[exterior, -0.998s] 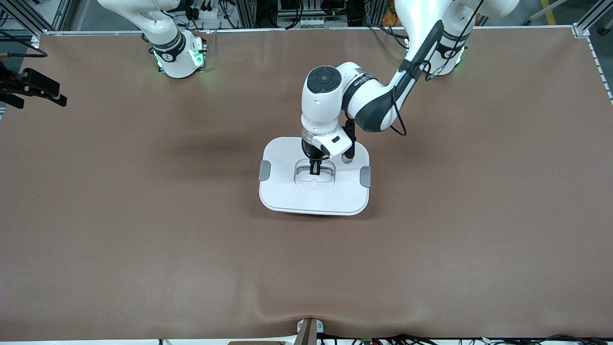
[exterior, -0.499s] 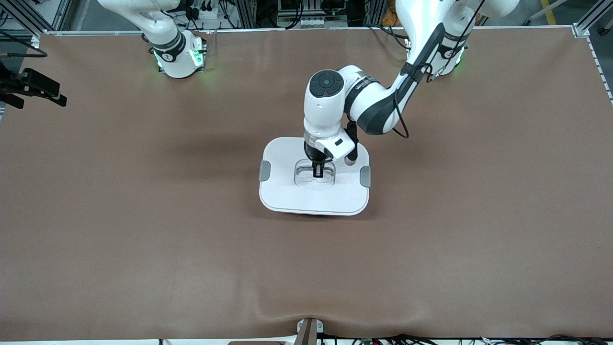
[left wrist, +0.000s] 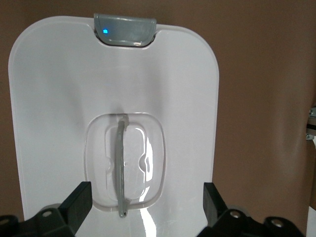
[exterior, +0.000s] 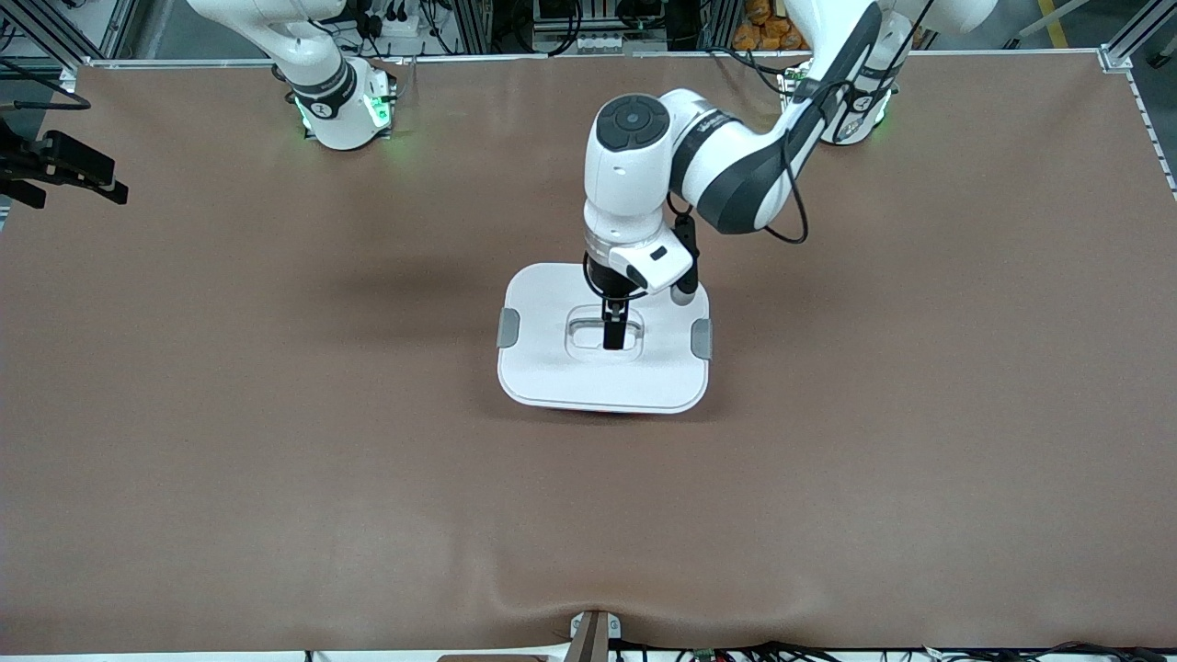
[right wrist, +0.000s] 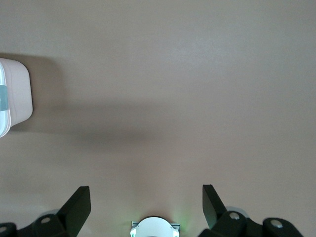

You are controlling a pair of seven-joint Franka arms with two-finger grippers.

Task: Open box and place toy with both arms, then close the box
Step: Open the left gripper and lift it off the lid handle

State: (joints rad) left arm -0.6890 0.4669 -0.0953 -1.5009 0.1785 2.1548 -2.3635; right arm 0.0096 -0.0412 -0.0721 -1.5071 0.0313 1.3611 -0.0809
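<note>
The box [exterior: 552,368] stands at the table's middle with its white lid [left wrist: 59,98] on, a grey clip [exterior: 508,327] at each end. My left gripper [exterior: 613,336] hangs just over the lid's recessed grey handle [left wrist: 120,168]. In the left wrist view the left gripper [left wrist: 146,192] is open, its fingers wide on either side of the recess and holding nothing. My right gripper [right wrist: 145,193] is open over bare table near its arm's base, where that arm waits; one end of the box [right wrist: 17,96] shows at the edge of its view. The toy is out of view.
The brown mat covers the whole table. A black device [exterior: 64,170] juts in at the right arm's end. The right arm's base [exterior: 345,110] and the left arm's base [exterior: 851,110] stand along the edge farthest from the front camera. A small bracket [exterior: 593,634] sits at the nearest edge.
The left gripper was shut on the lid's handle and has opened wide, letting it go. Its wrist has lifted a little. The box and the right arm have not moved.
</note>
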